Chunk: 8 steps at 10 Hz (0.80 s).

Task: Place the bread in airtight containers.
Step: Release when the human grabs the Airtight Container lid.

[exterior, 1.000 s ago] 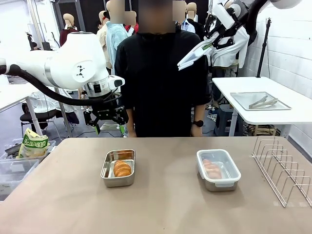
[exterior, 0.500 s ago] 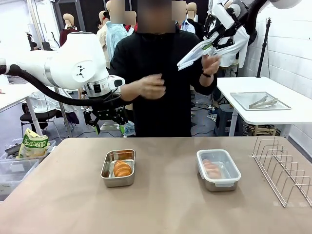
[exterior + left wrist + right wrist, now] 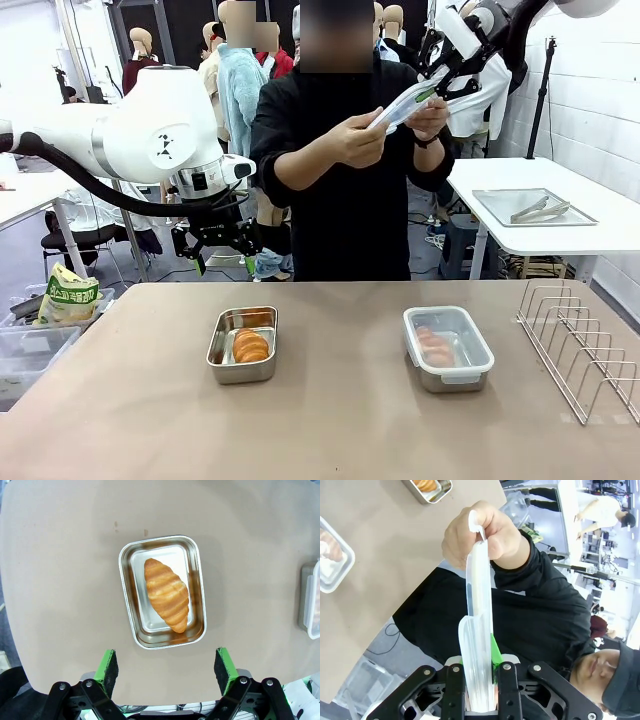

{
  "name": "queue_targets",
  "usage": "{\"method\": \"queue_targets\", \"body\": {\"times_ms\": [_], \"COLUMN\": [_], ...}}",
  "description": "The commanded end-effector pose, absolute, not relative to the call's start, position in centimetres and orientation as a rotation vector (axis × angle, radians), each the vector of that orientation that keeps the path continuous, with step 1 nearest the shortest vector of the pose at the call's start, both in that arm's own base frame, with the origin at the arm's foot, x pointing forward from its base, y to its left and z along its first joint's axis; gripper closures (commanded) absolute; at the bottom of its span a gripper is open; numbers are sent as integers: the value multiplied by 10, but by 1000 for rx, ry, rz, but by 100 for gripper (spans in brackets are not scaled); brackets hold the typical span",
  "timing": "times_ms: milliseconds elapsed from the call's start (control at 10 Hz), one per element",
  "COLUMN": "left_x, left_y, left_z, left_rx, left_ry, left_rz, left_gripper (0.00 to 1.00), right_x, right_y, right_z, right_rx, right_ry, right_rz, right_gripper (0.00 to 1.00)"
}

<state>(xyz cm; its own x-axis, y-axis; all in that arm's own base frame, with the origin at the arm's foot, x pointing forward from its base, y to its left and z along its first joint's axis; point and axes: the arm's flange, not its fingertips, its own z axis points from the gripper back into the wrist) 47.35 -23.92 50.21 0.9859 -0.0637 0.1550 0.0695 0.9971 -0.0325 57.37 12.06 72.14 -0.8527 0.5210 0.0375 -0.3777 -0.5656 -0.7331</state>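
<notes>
Front view: right fingers (image 3: 432,88) are clenching a clear lid (image 3: 408,104) high above the desk (image 3: 330,420); the person's hands (image 3: 362,138), lowered a second ago, are now gripping it. Left wrist view: released left fingers (image 3: 167,666) are hovering over bread (image 3: 166,594) in an open container (image 3: 162,591). Right wrist view: a hand (image 3: 480,535) is pinching the lid's far end.

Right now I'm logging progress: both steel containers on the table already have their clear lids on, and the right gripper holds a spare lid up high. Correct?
Not quite. Only the right-hand container is lidded; the left-hand container is open with its bread uncovered, as the left wrist view shows. The right gripper does hold a clear lid up high.
</notes>
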Motion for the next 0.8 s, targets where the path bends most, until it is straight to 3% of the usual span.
{"method": "queue_targets", "body": {"times_ms": [0, 700], "left_x": [473, 473], "left_y": [-238, -238], "left_z": [504, 504], "left_rx": [-26, -26], "left_ry": [-161, -161], "left_rz": [-63, -63], "left_gripper": [0, 0], "right_x": [573, 573], "right_y": [122, 122], "right_z": [724, 724], "right_rx": [-241, -241], "right_ry": [-1059, -1059], "right_rz": [2378, 2378], "right_gripper": [100, 100]}}
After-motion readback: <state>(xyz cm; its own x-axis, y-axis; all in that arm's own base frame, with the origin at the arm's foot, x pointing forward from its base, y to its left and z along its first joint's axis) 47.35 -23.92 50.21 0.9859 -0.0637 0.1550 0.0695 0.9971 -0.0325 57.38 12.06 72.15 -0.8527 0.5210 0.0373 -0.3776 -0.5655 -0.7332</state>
